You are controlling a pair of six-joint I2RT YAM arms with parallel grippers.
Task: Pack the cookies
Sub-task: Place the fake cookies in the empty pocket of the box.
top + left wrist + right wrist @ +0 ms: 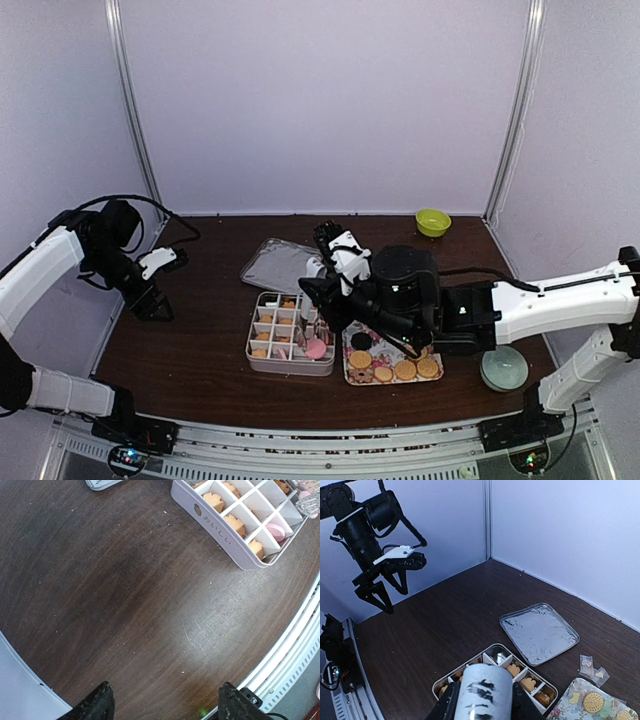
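Golden cookies and one dark cookie lie on a floral tray. More golden cookies fill cells of a white divided box, and a pink cookie rests in a near-corner cell. My right gripper hangs over the box, shut on a white cylinder with black marks that hides the cells under it. Shiny tong tips show at the box's near right corner. My left gripper hovers open above bare wood, well left of the box, holding nothing.
A metal lid lies behind the box. A green bowl sits at the back right, a pale round dish at the front right. Small clear wrappers lie beside the tray. White walls enclose the table.
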